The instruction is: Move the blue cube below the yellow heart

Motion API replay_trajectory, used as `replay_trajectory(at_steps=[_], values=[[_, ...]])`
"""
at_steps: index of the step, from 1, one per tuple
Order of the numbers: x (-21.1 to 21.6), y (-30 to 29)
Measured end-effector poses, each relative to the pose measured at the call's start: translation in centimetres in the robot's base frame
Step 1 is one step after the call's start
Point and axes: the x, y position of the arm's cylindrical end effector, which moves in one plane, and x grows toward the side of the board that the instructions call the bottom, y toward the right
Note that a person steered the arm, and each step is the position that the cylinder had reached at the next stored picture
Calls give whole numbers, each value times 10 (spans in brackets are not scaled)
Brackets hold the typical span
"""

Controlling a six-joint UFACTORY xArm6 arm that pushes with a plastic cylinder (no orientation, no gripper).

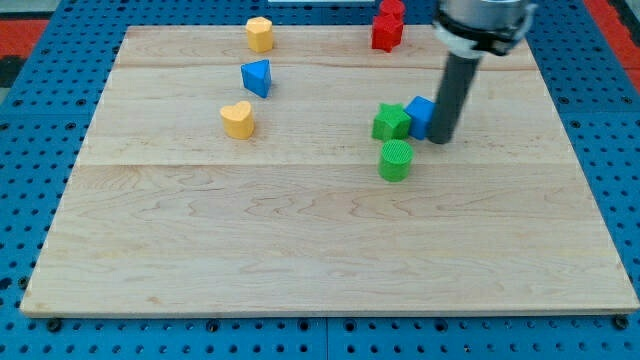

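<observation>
My tip (441, 138) sits touching the blue cube (420, 115) on its right side, toward the view's right. There are no jaws on this rig, only the rod, so nothing is clasped.

The risk I see: the green star-shaped block (391, 122) is hard against the cube's left, and the green cylinder (396, 160) lies just below-left of the cube. Pushing straight left toward the yellow heart (238, 119) would likely plough both greens along, or let the cube slip off my tip.

On the surface (320, 250) I count two yellow blocks, the second (260, 33) far upper-left of the cube, two blue including a blue wedge (257, 77), two green, and two red blocks (388, 26).
</observation>
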Motion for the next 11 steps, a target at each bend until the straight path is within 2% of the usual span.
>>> replay_trajectory(at_steps=[1, 5, 6, 7, 8, 10, 11], values=[[-32, 61], [-34, -156], [-39, -148], [-51, -186], [-6, -200], [31, -157], [48, -180]])
